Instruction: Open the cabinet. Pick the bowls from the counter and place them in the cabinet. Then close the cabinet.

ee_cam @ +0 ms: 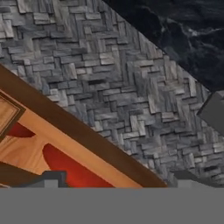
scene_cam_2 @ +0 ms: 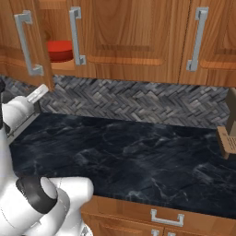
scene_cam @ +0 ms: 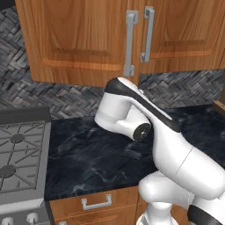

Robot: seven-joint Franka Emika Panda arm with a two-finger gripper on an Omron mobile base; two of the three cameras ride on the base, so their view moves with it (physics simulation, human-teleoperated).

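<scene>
The cabinet [scene_cam_2: 124, 41] hangs over the counter [scene_cam_2: 138, 156]. Its left door [scene_cam_2: 18, 27] stands ajar, and through the gap a red bowl [scene_cam_2: 60, 50] rests on the inside shelf. From the left base view the two bar handles [scene_cam: 129, 44] sit close together, with my arm's elbow in front below them. In the hand view my gripper [ee_cam: 117, 180] looks up at the cabinet's underside [ee_cam: 87, 135], its fingertips [ee_cam: 50, 179] wide apart with nothing between them: open. Red bowl rims [ee_cam: 70, 168] show inside, past the door's lower edge. No bowl stands on the visible counter.
A grey gas stove [scene_cam: 17, 154] adjoins the counter on the left. A wooden block [scene_cam_2: 228, 133] stands at the counter's far right. Herringbone backsplash [scene_cam_2: 138, 101] runs behind. Drawers with small handles [scene_cam: 96, 202] lie below. Another wall cabinet door [scene_cam_2: 212, 37] hangs to the right.
</scene>
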